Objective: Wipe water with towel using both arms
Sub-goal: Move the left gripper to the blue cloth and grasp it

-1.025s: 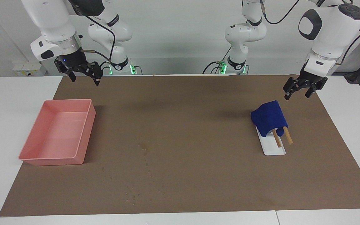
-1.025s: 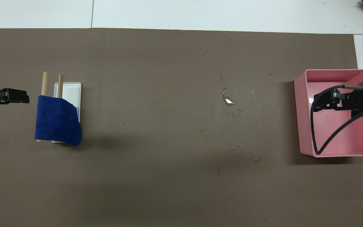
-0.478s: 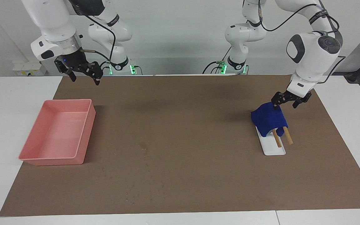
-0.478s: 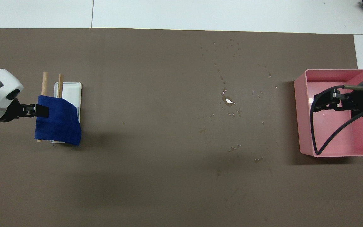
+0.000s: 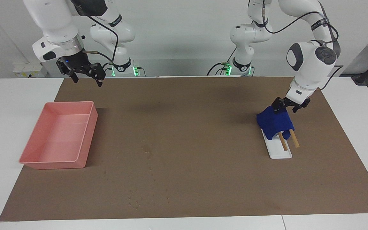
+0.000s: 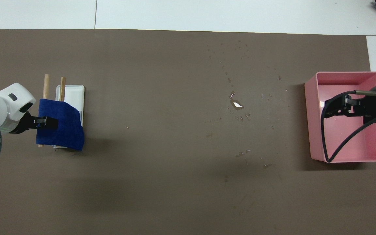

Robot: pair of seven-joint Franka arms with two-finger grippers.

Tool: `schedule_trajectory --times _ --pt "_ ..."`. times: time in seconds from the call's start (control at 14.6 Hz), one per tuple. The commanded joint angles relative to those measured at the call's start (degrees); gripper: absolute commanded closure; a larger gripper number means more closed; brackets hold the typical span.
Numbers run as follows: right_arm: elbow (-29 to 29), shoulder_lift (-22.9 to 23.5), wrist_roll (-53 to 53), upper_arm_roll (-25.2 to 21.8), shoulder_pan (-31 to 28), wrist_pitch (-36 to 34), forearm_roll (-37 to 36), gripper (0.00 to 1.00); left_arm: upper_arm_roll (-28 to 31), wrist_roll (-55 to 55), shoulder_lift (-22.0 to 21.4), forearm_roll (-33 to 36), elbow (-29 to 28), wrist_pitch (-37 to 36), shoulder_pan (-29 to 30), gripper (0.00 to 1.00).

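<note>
A blue towel (image 5: 274, 123) hangs over two wooden rods (image 5: 294, 139) on a small white stand (image 5: 279, 153), toward the left arm's end of the table; it also shows in the overhead view (image 6: 62, 125). My left gripper (image 5: 286, 107) is low at the towel's upper edge, the edge nearer the robots, with its fingers spread across it; in the overhead view (image 6: 46, 121) it overlaps the towel. Water (image 6: 237, 104) lies as scattered drops on the brown mat, faint in the facing view (image 5: 147, 150). My right gripper (image 5: 85, 76) hangs open and empty in the air by the pink tray and waits.
A pink tray (image 5: 93, 119) sits on the mat at the right arm's end; in the overhead view (image 6: 308, 124) the right gripper (image 6: 341, 107) and its cable hang over it. The brown mat (image 5: 203, 111) covers most of the white table.
My left gripper has come down and moved in from beside the towel onto its upper edge. The right gripper has hardly moved. The towel has not shifted.
</note>
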Motion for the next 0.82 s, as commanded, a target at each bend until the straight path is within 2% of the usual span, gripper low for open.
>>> schedule_trajectory --times 0.0,0.14,0.34,0.48,0.61,0.75 --pt "-2.0 -1.7 0.3 0.2 -0.3 0.5 0.4 0.00 0.2 0.5 -1.6 0.9 -2.3 1.7 0.1 0.27" --pt "-2.0 -1.7 0.3 0.2 -0.3 0.5 0.4 0.00 0.2 0.4 -1.5 0.9 -2.1 1.6 0.1 0.45" --pt "-2.2 -1.7 0.3 0.2 -0.3 0.6 0.4 0.00 0.2 0.1 -1.3 0.9 -1.7 1.0 0.1 0.62" --pt "-2.2 -1.7 0.3 0.2 -0.3 0.6 0.4 0.00 0.2 0.1 -1.3 0.9 -1.6 0.9 0.0 0.64" --pt "-2.2 -1.7 0.3 0.2 -0.3 0.7 0.4 0.00 0.2 0.0 -1.2 0.9 -1.4 0.7 0.0 0.75" --pt "-2.2 -1.7 0.3 0.2 -0.3 0.6 0.4 0.00 0.2 0.0 -1.1 0.9 -0.9 0.2 0.0 0.80"
